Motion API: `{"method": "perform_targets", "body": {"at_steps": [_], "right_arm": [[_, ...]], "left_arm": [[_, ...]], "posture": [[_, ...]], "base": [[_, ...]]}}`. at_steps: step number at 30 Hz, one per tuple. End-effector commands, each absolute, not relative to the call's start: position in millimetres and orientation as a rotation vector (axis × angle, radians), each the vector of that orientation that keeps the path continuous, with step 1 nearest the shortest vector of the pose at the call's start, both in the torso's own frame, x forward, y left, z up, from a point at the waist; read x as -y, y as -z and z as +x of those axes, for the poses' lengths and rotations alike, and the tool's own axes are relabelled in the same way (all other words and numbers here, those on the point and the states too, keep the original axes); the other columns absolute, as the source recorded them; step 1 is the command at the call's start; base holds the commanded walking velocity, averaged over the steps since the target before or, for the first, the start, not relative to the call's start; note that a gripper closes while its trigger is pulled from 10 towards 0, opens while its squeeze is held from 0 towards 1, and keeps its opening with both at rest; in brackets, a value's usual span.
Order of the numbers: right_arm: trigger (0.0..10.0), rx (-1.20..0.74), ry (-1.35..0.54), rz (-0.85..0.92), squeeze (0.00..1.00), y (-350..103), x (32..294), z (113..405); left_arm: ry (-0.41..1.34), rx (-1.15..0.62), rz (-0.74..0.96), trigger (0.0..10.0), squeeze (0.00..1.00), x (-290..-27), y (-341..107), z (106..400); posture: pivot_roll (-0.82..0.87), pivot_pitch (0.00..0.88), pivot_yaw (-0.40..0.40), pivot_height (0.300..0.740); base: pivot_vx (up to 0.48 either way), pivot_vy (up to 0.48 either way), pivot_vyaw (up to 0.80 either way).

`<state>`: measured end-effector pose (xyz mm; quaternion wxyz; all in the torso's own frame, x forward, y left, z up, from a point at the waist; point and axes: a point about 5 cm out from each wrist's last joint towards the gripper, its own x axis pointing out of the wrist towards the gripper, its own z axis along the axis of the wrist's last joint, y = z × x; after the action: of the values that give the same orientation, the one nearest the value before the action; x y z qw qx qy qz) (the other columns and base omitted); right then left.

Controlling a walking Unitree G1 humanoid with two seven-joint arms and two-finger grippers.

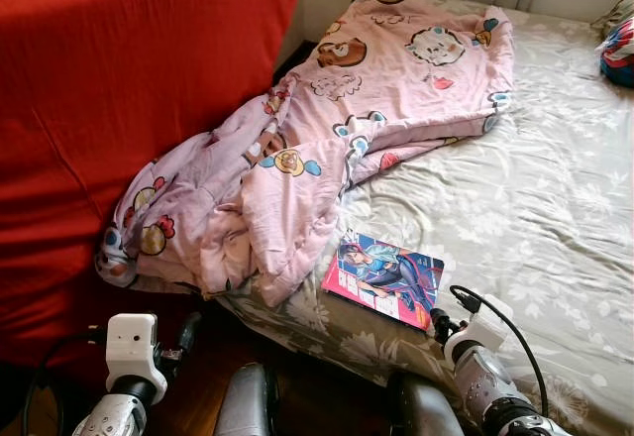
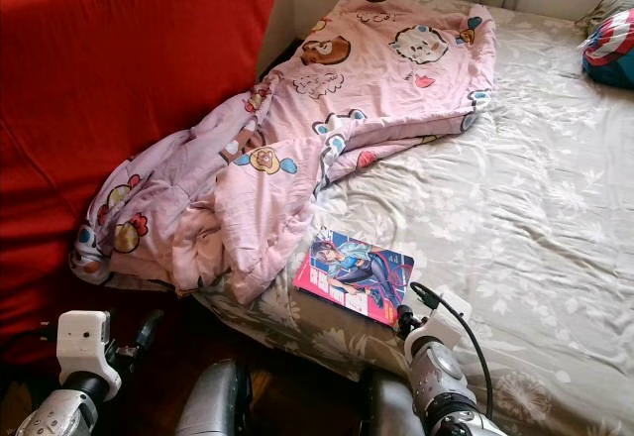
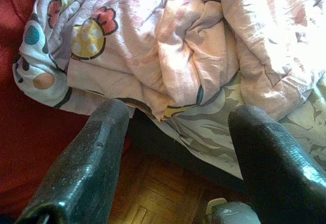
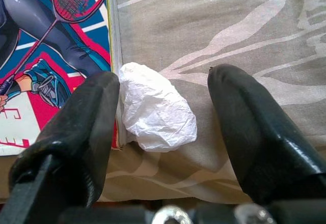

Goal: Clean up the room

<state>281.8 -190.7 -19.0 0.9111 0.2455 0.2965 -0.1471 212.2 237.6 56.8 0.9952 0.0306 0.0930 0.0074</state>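
Since the pink quilt [image 1: 327, 129] is bunched up and spilling off the bed [image 1: 555, 218] corner, and a comic book [image 1: 384, 277] sits by the edge, I'd say cleanup has barely started. Right claw [image 4: 160, 122] hovers with fingers apart around a crumpled white paper wad [image 4: 158, 109] touching the comic, right at the edge. Left claw [image 3: 178, 152], also spread, faces the drooping quilt; red sofa [image 1: 119, 109] crowds that side.

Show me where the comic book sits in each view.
Left eye view: comic book on the bed's near edge, just below the pink blanket.
Right eye view: same spot, lower centre.
Right wrist view: cover beside crumpled white paper.
Left wrist view: looks at the blanket's bunched end.
Shared landmark: floral bedsheet.
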Motion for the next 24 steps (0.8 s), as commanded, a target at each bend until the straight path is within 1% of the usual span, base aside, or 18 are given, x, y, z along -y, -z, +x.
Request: {"method": "perform_targets", "body": {"at_steps": [1, 4, 5, 6, 7, 8, 9, 13, 24], "right_arm": [[10.0, -0.646, 0.309, 0.517, 0.0, 25.7, 188.7, 275.0], [10.0, -0.644, 0.302, 0.527, 0.0, 25.2, 186.5, 275.9], [9.0, -0.647, 0.296, 0.528, 0.0, 25.4, 185.3, 275.9], [9.0, -0.65, 0.292, 0.528, 0.0, 25.6, 184.4, 275.9], [9.5, -0.652, 0.289, 0.529, 0.0, 25.9, 183.6, 275.7], [9.1, -0.654, 0.286, 0.53, 0.0, 26.1, 182.9, 275.5], [0.0, -0.655, 0.283, 0.531, 0.0, 26.4, 182.2, 275.3], [0.0, -0.662, 0.261, 0.54, 0.0, 27.8, 178.4, 274.1], [0.0, -0.673, 0.274, 0.54, 0.0, 29.9, 178.8, 271.7]], "left_arm": [[-0.015, -0.211, 0.075, 10.0, 0.0, -240.2, -54.4, 207.9], [-0.017, -0.213, 0.076, 10.0, 0.0, -241.1, -54.1, 207.4], [-0.018, -0.215, 0.079, 10.0, 0.0, -241.3, -54.1, 206.9], [-0.018, -0.216, 0.081, 10.0, 0.0, -241.6, -54.0, 206.6], [-0.017, -0.218, 0.084, 10.0, 0.0, -241.8, -54.0, 206.3], [-0.016, -0.218, 0.086, 10.0, 0.0, -241.9, -54.0, 206.2], [-0.017, -0.219, 0.087, 10.0, 0.0, -241.9, -54.1, 206.1], [-0.016, -0.219, 0.088, 10.0, 0.0, -241.7, -54.4, 206.0], [-0.012, -0.225, 0.095, 10.0, 0.0, -241.4, -53.4, 205.3]], "posture": [[0.25, 0.165, 0.003, 0.599], [0.25, 0.164, 0.002, 0.599], [0.25, 0.164, 0.002, 0.599], [0.26, 0.163, 0.001, 0.599], [0.26, 0.163, 0.001, 0.599], [0.26, 0.163, 0.001, 0.599], [0.26, 0.163, 0.001, 0.599], [0.26, 0.166, 0.002, 0.599], [0.26, 0.162, 0.004, 0.599]], "base": [[0.0, 0.0, 0.0], [0.0, 0.0, 0.0], [0.0, 0.0, 0.0], [0.0, 0.0, 0.0], [0.0, 0.0, 0.0], [0.0, 0.0, 0.0], [0.0, 0.0, 0.0], [0.0, 0.0, 0.0], [0.0, 0.0, 0.0]]}}
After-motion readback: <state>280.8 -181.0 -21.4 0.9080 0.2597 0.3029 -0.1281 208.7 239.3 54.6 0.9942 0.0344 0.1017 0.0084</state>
